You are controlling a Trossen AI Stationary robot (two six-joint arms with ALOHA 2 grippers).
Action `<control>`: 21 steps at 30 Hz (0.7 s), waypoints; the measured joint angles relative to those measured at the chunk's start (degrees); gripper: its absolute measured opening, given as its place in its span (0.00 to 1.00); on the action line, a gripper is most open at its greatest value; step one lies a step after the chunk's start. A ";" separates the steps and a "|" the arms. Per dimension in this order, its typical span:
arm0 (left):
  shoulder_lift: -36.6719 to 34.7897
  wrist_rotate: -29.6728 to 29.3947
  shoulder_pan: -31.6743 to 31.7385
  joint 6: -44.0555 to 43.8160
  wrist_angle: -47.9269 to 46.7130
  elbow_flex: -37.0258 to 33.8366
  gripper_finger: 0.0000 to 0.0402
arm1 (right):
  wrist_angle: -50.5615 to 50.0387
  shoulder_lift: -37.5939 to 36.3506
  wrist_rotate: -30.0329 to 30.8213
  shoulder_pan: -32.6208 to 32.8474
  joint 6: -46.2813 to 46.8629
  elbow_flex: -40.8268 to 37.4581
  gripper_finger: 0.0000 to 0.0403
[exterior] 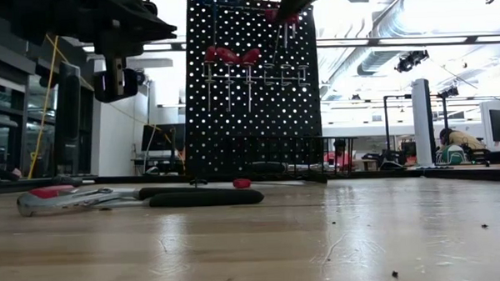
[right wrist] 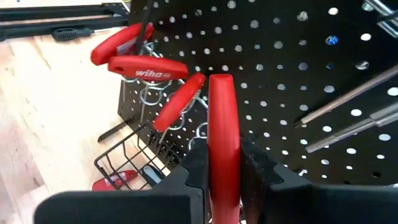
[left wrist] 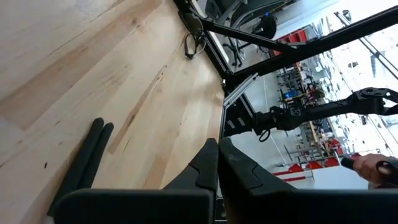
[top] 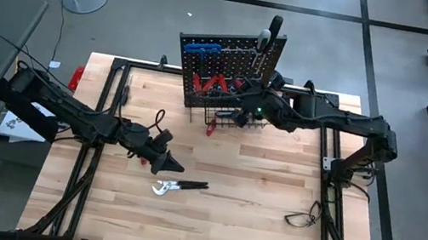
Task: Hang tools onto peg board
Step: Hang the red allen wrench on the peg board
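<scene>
The black peg board stands upright at the table's far middle, with red-handled tools and blue ones hanging on it and a wire basket at its foot. My right gripper is up in front of the board, shut on a red-handled tool. Silver pliers with black handles lie flat on the table at near middle. My left gripper hovers shut just above and left of them, empty; its shut fingers show in the left wrist view. My right gripper pinches the tool's red handle between its two fingers. The handle lies along the fingers and sticks out past their tips toward the peg board. The tool is lifted clear of the table, high in front of the board.
A small red item lies on the table in front of the basket. A black cable loop lies at the near right by the black frame. Bare wood stretches across the table's near half.
</scene>
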 joint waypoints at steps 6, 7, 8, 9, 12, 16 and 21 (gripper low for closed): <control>0.00 0.00 -0.65 0.04 -0.04 0.00 0.00 | -0.35 -0.02 -4.97 -2.28 -0.20 0.01 0.09; 0.00 0.01 -0.65 0.07 -0.02 0.00 0.00 | -0.37 -0.02 -7.50 -3.07 0.18 0.01 0.09; 0.01 0.02 -0.66 0.05 -0.05 0.00 0.00 | -0.39 -0.02 -10.28 -3.99 0.90 0.01 0.09; 0.02 0.03 -0.67 0.05 -0.07 0.00 0.00 | -0.39 -0.02 -12.46 -4.80 1.71 0.02 0.09; 0.02 0.04 -0.65 0.07 -0.07 0.00 0.00 | -0.50 -0.02 -14.40 -6.38 3.03 0.03 0.09; 0.02 0.04 -0.67 0.07 -0.07 0.00 0.00 | -0.88 -0.04 -15.37 -7.37 2.52 0.03 0.22; 0.02 0.04 -1.02 0.04 -0.04 0.00 0.00 | -0.58 -0.07 -14.71 -7.57 2.61 0.03 0.42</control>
